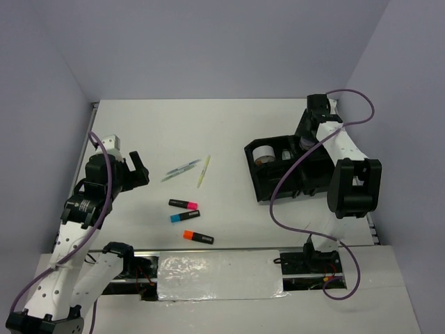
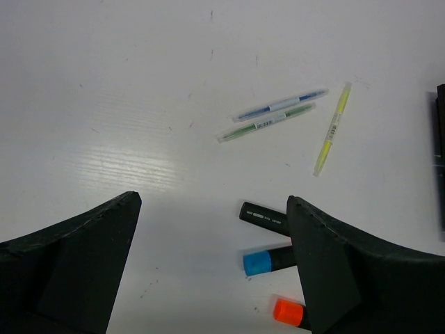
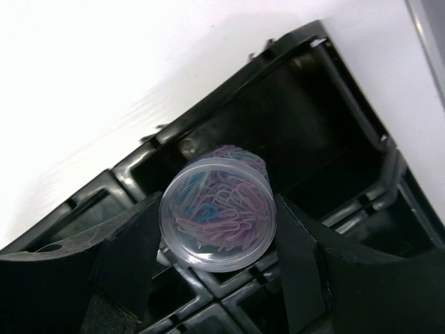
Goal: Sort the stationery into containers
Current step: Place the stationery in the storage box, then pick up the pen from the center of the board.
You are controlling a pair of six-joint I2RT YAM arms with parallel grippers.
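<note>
Three black highlighters lie on the white table: pink end (image 1: 183, 204), blue end (image 1: 184, 216) and orange end (image 1: 198, 237). In the left wrist view the blue (image 2: 268, 261) and orange (image 2: 287, 311) ends show beside my right finger. Three thin pens lie beyond them: blue (image 2: 281, 106), green (image 2: 268, 122) and yellow-green (image 2: 332, 129). My left gripper (image 1: 137, 169) (image 2: 212, 202) is open and empty, to the left of the highlighters. My right gripper (image 1: 309, 136) (image 3: 217, 217) is shut on the round clear pot (image 3: 215, 212) of paper clips, above the black organiser tray (image 1: 261, 184) (image 3: 327, 69). The white tape roll (image 1: 263, 153) sits in the tray.
Grey walls close the table at the back and both sides. The tray's edge (image 2: 441, 153) shows at the right of the left wrist view. The right arm's purple cable (image 1: 278, 202) hangs across the tray's front.
</note>
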